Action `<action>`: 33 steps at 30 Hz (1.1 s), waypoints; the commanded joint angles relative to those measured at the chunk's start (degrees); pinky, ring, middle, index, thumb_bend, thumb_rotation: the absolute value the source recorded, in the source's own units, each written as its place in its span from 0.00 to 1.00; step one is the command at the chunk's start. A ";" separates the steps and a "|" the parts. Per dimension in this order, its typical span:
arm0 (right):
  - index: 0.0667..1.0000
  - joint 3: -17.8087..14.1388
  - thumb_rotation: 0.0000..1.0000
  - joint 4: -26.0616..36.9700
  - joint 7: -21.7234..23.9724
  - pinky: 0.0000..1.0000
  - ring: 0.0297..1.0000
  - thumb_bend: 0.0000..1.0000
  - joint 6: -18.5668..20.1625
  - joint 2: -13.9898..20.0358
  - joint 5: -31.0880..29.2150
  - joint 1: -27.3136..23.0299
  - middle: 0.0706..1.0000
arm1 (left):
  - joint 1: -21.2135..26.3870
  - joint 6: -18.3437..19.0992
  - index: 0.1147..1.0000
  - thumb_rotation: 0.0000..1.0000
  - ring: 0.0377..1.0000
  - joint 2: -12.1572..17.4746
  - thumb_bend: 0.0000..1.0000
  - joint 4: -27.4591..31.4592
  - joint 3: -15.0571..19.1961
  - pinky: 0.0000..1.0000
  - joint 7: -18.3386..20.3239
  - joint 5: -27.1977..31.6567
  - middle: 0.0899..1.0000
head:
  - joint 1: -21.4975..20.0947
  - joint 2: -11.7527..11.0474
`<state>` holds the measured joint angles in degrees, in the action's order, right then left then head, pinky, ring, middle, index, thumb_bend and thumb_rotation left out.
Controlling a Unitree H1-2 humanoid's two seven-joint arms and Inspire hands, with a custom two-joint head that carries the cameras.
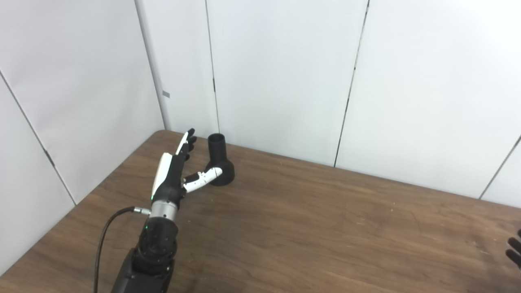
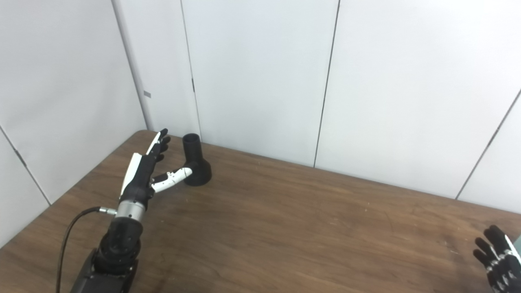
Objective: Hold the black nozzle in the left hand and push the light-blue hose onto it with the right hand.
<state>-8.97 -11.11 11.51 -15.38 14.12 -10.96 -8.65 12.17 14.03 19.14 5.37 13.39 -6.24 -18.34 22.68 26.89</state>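
The black nozzle (image 1: 220, 160) stands upright on its wide base near the table's far left corner, narrow neck pointing up. My left hand (image 1: 175, 171) is open just left of it, fingers stretched toward the wall and the thumb reaching out to the nozzle's base; I cannot tell if the thumb touches it. My right hand (image 2: 498, 258) shows only partly at the lower right edge, fingers spread and apart, holding nothing. The light-blue hose is not clearly in view; only a pale sliver (image 2: 517, 244) shows at the right edge.
The brown wooden table (image 1: 325, 228) fills the lower part of both views. White wall panels (image 1: 285, 73) close in behind and on the left. A black cable (image 1: 103, 236) loops off my left forearm.
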 commanded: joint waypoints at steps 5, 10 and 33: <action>0.94 1.11 0.96 -2.24 -0.30 0.90 0.93 0.70 -0.12 -1.95 0.50 2.82 0.95 | 3.11 2.87 0.95 0.40 0.99 5.27 0.77 -2.88 -1.79 0.93 -0.06 -4.87 0.99 | -0.07 0.48; 0.94 1.15 0.96 -1.14 -0.45 0.90 0.93 0.70 0.69 -2.16 0.68 3.16 0.95 | 4.87 4.31 0.94 0.42 0.99 8.07 0.81 -6.74 -4.46 1.00 0.15 -7.66 0.99 | -0.10 0.67; 0.94 1.31 0.97 0.52 0.00 0.86 0.92 0.68 2.30 -1.82 0.74 3.29 0.94 | 15.23 5.95 0.90 0.47 1.00 12.26 0.90 -24.22 -12.93 1.00 2.89 -9.41 0.99 | -0.14 1.51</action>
<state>-8.58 -8.95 11.50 -12.89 13.80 -9.69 -7.52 24.23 20.53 29.44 -19.34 0.22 -3.10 -27.28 22.59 28.21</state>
